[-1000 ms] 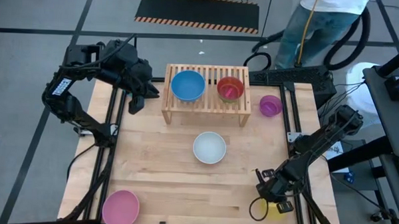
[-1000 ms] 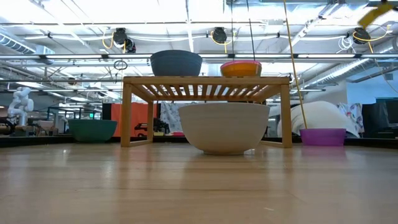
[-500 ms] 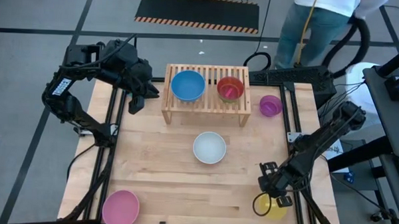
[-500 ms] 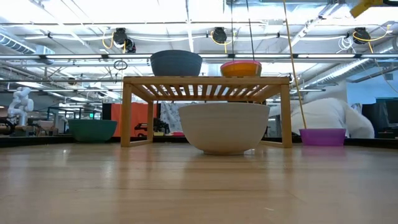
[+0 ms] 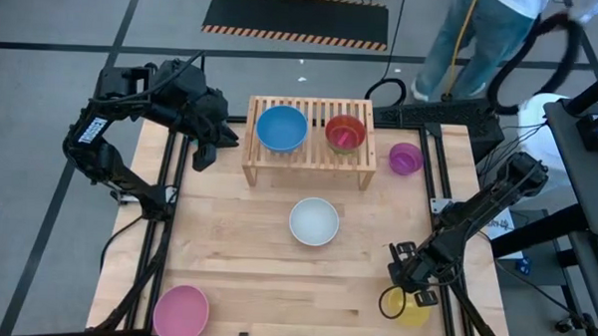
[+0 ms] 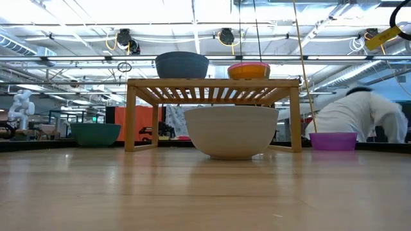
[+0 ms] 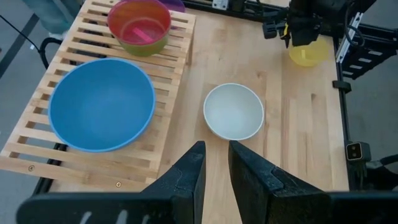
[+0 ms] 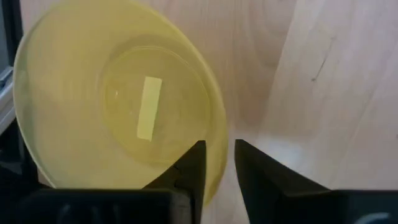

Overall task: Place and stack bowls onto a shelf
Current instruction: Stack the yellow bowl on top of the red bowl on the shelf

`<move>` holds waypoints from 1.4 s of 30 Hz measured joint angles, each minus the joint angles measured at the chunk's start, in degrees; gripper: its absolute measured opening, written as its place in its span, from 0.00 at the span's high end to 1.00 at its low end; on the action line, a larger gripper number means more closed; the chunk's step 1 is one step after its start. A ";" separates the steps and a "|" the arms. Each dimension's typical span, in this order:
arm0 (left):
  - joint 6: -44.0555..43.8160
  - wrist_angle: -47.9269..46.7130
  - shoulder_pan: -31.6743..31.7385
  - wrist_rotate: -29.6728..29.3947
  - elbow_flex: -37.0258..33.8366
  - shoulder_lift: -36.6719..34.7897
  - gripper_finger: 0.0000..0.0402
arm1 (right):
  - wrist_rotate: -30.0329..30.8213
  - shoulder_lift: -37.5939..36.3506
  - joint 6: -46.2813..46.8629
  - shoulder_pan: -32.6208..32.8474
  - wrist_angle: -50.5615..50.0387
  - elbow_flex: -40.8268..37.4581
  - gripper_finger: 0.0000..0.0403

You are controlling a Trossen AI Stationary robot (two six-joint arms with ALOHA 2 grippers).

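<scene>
Straddling yellow bowl rim, right claw

A white bowl sits mid-frame before the shelf; the worktop lower left of it holds a pink bowl.

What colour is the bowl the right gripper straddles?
Yellow: the right gripper straddles the yellow bowl's rim, clearest in the right wrist view.

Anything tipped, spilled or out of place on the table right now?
Nothing spilled or damaged. The yellow bowl rests on the table near the right corner, its rim between the right gripper's fingers.
</scene>
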 joint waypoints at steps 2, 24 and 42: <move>-0.09 0.00 0.00 0.00 0.02 0.00 0.82 | 0.00 0.00 0.45 -0.04 0.48 -0.15 0.88; -0.86 0.00 0.00 0.00 0.02 0.00 0.82 | 0.61 -3.45 -2.69 -17.61 -18.60 19.54 1.00; 3.76 0.00 0.00 0.00 0.01 0.00 0.82 | 5.32 2.11 -21.06 -44.59 -44.28 50.03 1.00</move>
